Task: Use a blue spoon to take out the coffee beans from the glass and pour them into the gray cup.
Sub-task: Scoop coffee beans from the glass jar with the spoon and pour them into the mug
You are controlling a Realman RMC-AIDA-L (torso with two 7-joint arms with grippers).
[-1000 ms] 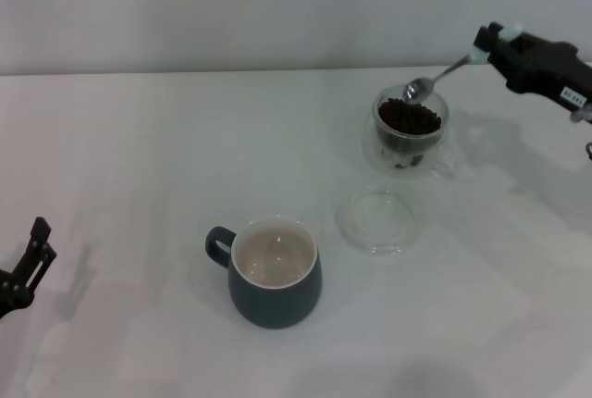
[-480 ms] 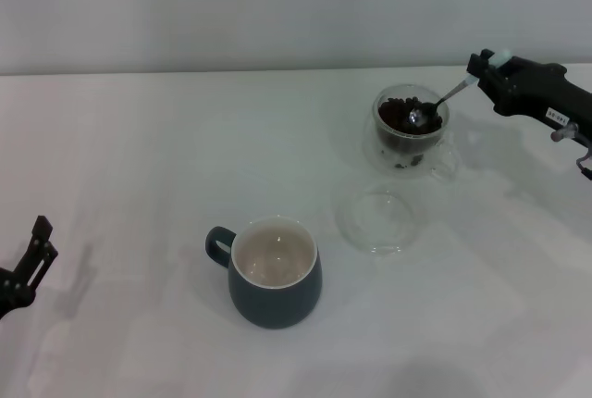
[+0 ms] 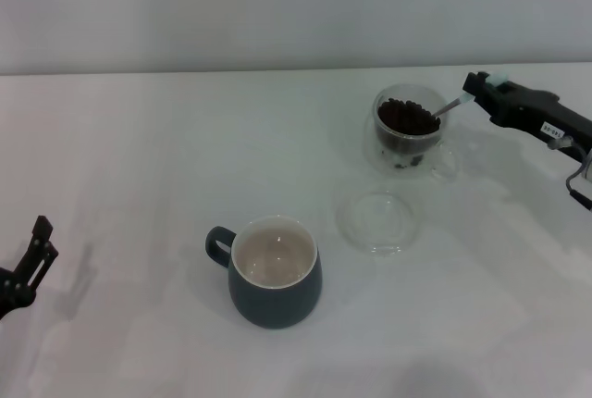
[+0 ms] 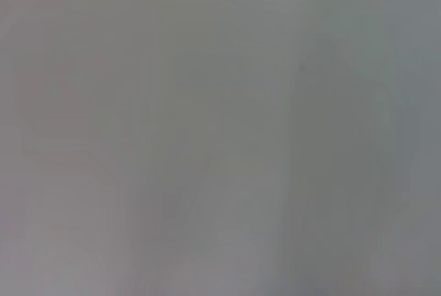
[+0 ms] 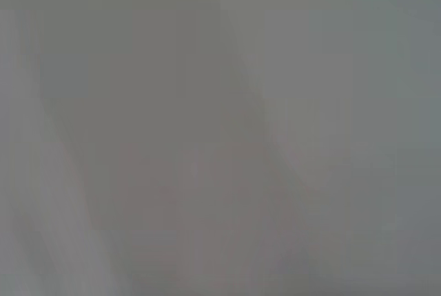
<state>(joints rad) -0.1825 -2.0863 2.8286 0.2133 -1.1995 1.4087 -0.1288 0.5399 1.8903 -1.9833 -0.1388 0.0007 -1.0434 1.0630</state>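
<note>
The right pincer [image 3: 483,89] hangs over the far right of the counter [image 3: 139,157], clamped on the pale handle of the spoon [image 3: 448,106]. From the pincer the spoon slants down and leftward into the glass [image 3: 411,130], just beside it; the spoon's bowl is sunk in the beans [image 3: 407,118] and cannot be seen. Nearer the robot than the pincer, and slightly to its left, a flat clear dish [image 3: 375,220] lies on the counter close to the glass. The cup [image 3: 273,273] stands well apart from the pincer, nearer still and farther left, its handle turned left. The left pincer [image 3: 28,264] is parked at the counter's left edge; whether its fingers are spread or closed cannot be told. Both wrist views show only a grey blur.
</note>
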